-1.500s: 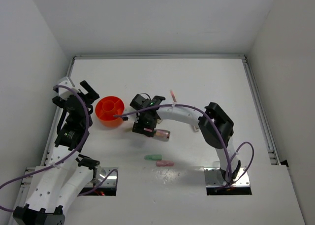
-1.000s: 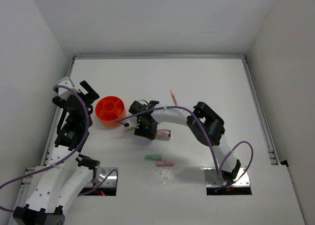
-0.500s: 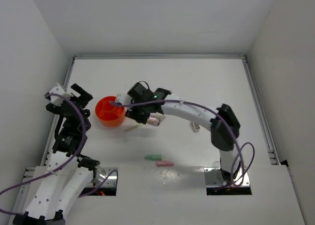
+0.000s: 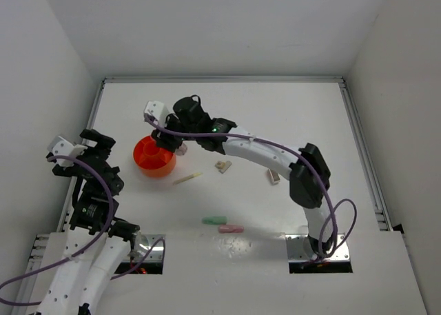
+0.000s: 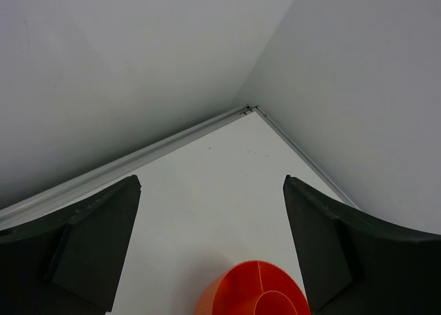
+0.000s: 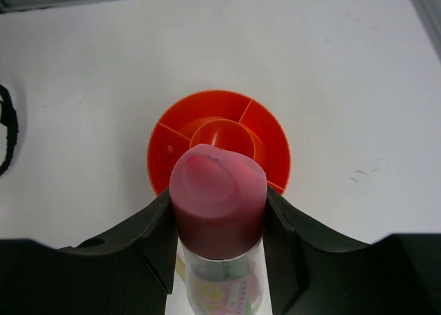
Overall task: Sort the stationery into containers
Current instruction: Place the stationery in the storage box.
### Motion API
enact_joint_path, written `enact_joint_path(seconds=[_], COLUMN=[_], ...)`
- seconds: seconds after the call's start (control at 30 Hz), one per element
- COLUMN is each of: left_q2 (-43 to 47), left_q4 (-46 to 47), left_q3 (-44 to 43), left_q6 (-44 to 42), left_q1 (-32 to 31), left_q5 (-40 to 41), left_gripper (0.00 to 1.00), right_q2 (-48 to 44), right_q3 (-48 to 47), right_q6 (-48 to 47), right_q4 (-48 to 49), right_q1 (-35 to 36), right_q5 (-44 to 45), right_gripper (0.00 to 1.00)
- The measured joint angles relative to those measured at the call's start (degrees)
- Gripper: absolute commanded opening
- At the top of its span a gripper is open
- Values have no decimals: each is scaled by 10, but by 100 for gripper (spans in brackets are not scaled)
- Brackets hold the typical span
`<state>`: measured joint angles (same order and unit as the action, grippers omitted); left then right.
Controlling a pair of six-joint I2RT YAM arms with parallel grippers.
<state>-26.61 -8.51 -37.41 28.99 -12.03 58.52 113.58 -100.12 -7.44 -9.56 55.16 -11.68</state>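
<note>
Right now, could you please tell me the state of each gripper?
Left gripper: open, nothing between its fingers.
Right gripper: shut on the pink-capped tube.

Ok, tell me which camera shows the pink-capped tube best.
The right wrist view. The pink-capped tube fills the centre there, clamped between the jaws of the right gripper, with the orange tub beyond. From the top external view the gripper covers part of it; the left wrist view shows only the tub's rim, not the tube.
</note>
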Motion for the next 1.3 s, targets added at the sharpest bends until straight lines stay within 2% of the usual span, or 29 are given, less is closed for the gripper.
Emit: enact_joint_path(seconds=[0.13, 0.23, 0.43, 0.6, 0.87, 1.3], left_q2=[-2, -2, -2, -2, -2, -2], left_q4=[0, 0, 0, 0, 1, 5], left_q3=[0, 0, 0, 0, 0, 0], left_q6=[0, -1, -3, -3, -5, -7], left_q1=[0, 0, 0, 0, 0, 0], left_q5=[0, 0, -3, -13, -41, -69], left_gripper=[90, 90, 90, 90, 90, 90], right_q2=[72, 120, 129, 140, 216, 276], right_q3=[-53, -129, -185, -191, -177, -172], right_q6=[0, 0, 10, 52, 145, 180], right_q4=[-13, -31, -2, 72, 240, 336], right_q1=[-2, -7, -22, -43, -77, -78], right_q5=[-13, -32, -96, -188, -340, -395], right_gripper=[0, 0, 0, 0, 0, 0])
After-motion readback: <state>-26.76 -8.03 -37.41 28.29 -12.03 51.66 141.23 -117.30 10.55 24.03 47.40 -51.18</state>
